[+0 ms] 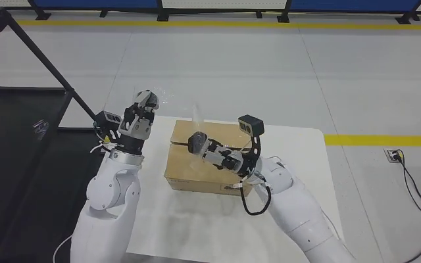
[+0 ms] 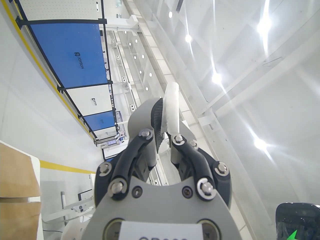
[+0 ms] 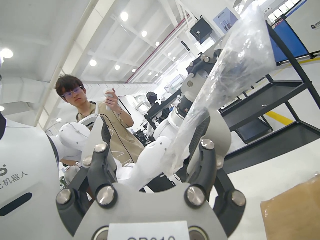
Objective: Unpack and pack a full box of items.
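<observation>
The cardboard box is set on the table, toward its far edge. The right gripper is held over the box top with its fingers spread, and a clear plastic bag is laid against one finger. The left gripper is raised beyond the table's far left corner and is pinched on a clear plastic strip.

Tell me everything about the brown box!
The box is plain brown cardboard, a low, wide rectangle. It sits flat on the white table, near the far edge. Its top looks closed, with a line running across it like a seam between flaps, though that is hard to make out. The sides look smooth and undented. The right gripper is over its top; whether it touches the cardboard cannot be told.
</observation>
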Available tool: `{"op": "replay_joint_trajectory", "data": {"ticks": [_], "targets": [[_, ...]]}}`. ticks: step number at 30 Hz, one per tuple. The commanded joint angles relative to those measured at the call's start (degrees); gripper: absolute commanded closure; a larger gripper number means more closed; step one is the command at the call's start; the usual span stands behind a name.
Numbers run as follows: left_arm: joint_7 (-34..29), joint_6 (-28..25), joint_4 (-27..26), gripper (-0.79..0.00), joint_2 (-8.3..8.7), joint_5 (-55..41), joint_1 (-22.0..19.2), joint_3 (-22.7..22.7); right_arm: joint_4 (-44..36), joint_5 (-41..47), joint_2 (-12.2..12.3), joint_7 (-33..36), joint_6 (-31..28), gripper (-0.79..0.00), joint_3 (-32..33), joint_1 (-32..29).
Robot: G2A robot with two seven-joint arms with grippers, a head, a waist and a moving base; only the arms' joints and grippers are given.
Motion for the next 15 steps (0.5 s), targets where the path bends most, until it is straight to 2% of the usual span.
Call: {"op": "replay_joint_trajectory", "data": {"ticks": [1,8,13,15], "targets": [[-0.1,-0.1,0.7,0.0,-0.03,-0.3,0.2,0.0,-0.2,2.2,0.5,0.0,0.0,-0.686,-0.4,-0.1],[-0.3,-0.3,3.0,0.0,-0.18,-1.1,1.0,0.5,0.1,9.1,1.9,0.0,0.0,-0.699,-2.8,-0.1],[-0.2,-0.4,4.7,0.0,-0.31,-1.3,1.8,1.1,2.7,14.1,2.8,1.2,1.2,-0.785,-5.2,0.8],[-0.3,-0.5,5.3,0.0,-0.35,-1.2,2.2,1.3,3.4,15.8,3.0,2.1,2.1,-0.785,-5.7,1.0]]}}
